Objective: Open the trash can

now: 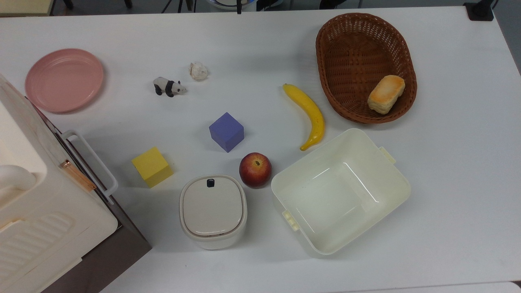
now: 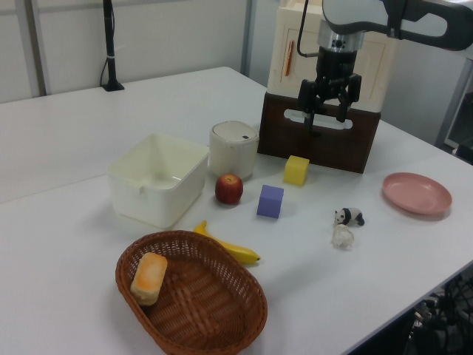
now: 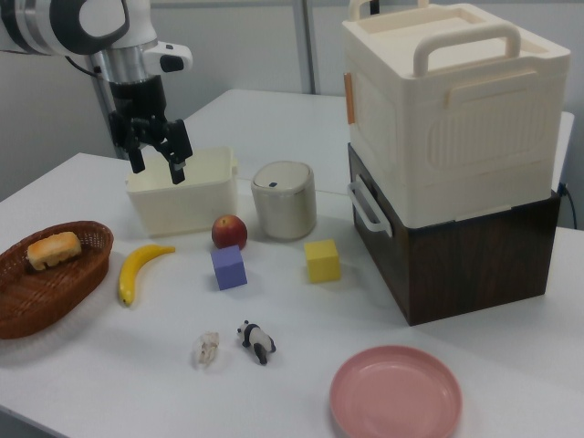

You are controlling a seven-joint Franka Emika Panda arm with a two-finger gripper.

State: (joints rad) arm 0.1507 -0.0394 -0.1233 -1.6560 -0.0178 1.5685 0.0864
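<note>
Upper centre of left view: pincer (image 2: 328, 111) wide, empty, aloft. Small white plastic trash can (image 2: 233, 149) lid shut; approach pending, next descend onto dark button (image 1: 210, 183).

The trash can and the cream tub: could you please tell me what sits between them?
In the top view, the apple sits in the gap between the trash can and the cream tub, toward its far end.

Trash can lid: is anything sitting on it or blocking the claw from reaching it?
Nothing visible does. The trash can has a bare lid with its dark button uncovered. The claw hangs open in the air above the table. The apple sits beside the can.
</note>
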